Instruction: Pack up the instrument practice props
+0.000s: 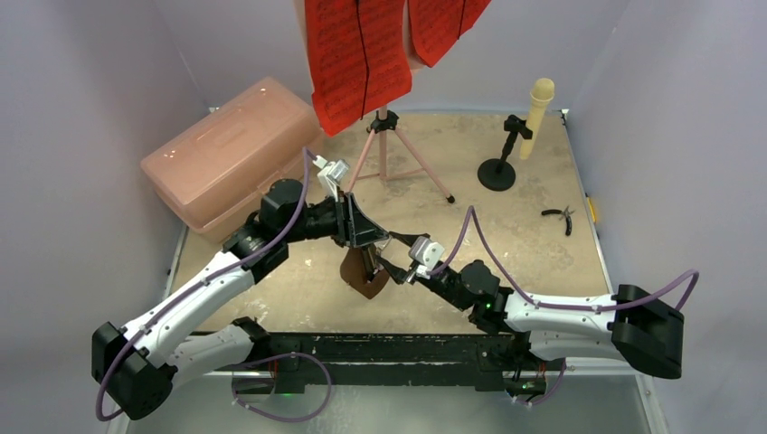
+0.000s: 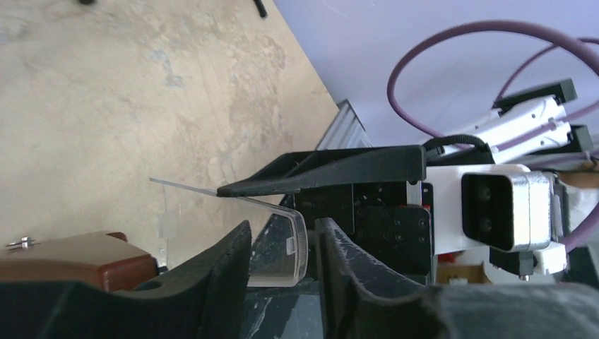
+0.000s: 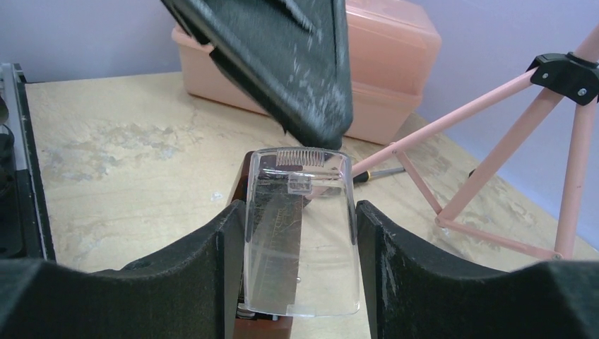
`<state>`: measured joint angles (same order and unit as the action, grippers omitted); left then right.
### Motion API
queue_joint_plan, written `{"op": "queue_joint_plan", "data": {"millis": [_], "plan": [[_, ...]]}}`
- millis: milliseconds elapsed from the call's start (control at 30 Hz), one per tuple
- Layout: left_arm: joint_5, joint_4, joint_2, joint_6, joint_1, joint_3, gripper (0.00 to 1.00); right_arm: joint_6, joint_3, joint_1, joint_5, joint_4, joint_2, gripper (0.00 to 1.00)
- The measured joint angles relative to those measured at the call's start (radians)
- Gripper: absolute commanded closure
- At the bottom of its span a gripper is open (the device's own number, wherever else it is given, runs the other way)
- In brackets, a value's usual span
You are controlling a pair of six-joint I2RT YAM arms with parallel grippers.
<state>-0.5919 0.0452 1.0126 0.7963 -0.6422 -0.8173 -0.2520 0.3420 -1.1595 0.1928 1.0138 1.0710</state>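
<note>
The brown metronome [image 1: 362, 278] lies on the table between the two arms, and its brown body also shows in the wrist views [image 2: 78, 258] [image 3: 265, 326]. Over it stands a clear plastic cover [image 3: 311, 233] [image 2: 286, 247]. My right gripper [image 1: 384, 262] [image 3: 300, 206] is shut on the cover's two long sides. My left gripper [image 1: 373, 237] [image 2: 284, 233] is open around the cover's top end, with a gap on one side. At the back are the red sheet-music pages [image 1: 357, 63] on the pink tripod stand [image 1: 389, 154] and the cream microphone [image 1: 538, 113].
A translucent pink lidded box [image 1: 231, 149] [image 3: 385, 63] sits at the back left. The microphone stands in a black round-based holder [image 1: 497, 172]. Black pliers [image 1: 561, 217] lie at the right. A screwdriver [image 3: 378, 173] lies near the tripod legs [image 3: 494, 99].
</note>
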Motion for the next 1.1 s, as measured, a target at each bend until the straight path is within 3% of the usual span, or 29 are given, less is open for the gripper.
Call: {"op": "queue_joint_plan", "data": {"millis": [333,633,1100], "plan": [[0.264,0.278,-0.116,-0.196,0.0,-0.132,0.36,0.071,0.0,0.0,-0.031,0.039,0.028,0.64],[0.49,0.36,-0.225,-0.322,0.0,-0.119,0.16,0.15,0.0,-0.006,-0.05,0.062,0.08,0.64],[0.64,0.36,-0.298,-0.389,0.0,0.013,0.08,0.211,-0.005,-0.007,-0.04,0.053,0.076,0.64]]}}
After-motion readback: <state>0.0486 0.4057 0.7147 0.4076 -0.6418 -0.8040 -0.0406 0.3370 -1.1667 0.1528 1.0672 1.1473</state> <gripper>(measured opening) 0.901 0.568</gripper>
